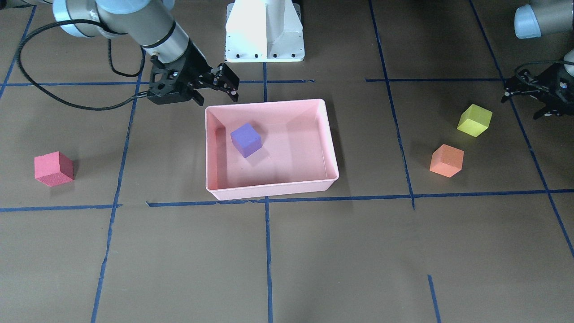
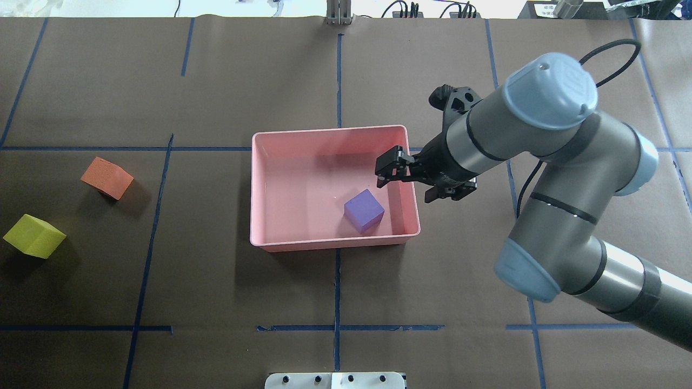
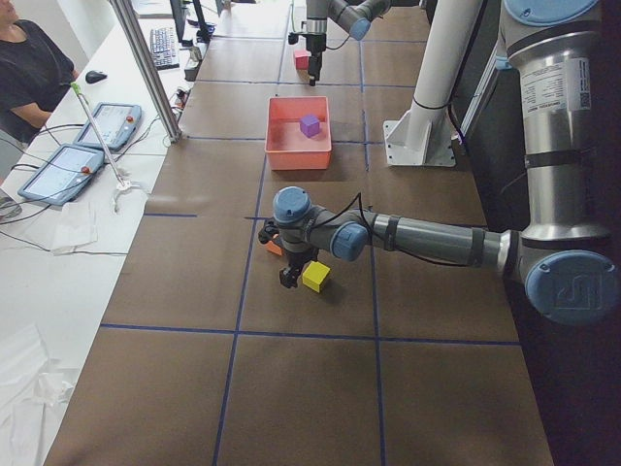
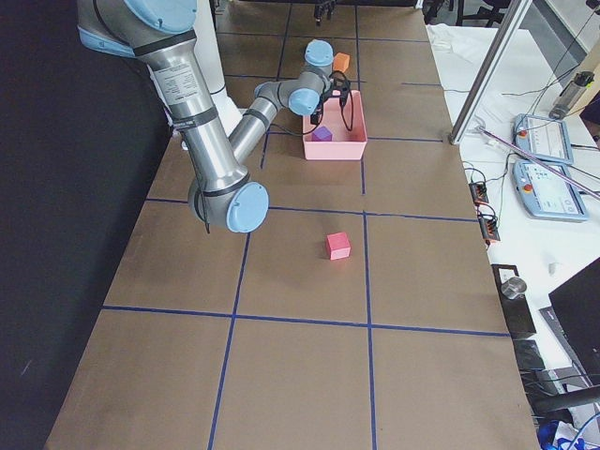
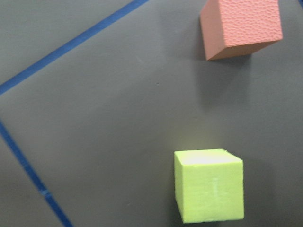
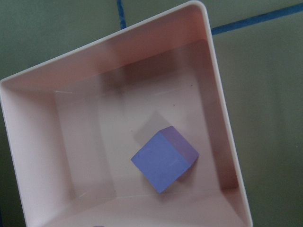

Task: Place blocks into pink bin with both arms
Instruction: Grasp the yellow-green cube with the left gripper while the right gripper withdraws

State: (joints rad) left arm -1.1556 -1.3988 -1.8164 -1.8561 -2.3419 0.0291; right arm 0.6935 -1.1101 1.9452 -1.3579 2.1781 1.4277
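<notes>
Seen from the front, the right gripper [image 1: 216,97], jaws spread and empty, hovers at the ten o'clock corner of the pink bin [image 1: 269,190], which holds the purple block [image 1: 245,140]; the left gripper [image 1: 522,104], likewise spread and empty, sits at two o'clock of the yellow-green block [image 1: 474,120].

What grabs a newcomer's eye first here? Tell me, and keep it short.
The pink bin at the table's middle stands out first, holding one purple block, with the right tool open by its rim on the robot's right. Next come three bright blocks on the bare table. The red-pink block is alone on the robot's right; the yellow-green block and orange block are together on its left, near the left tool.
</notes>
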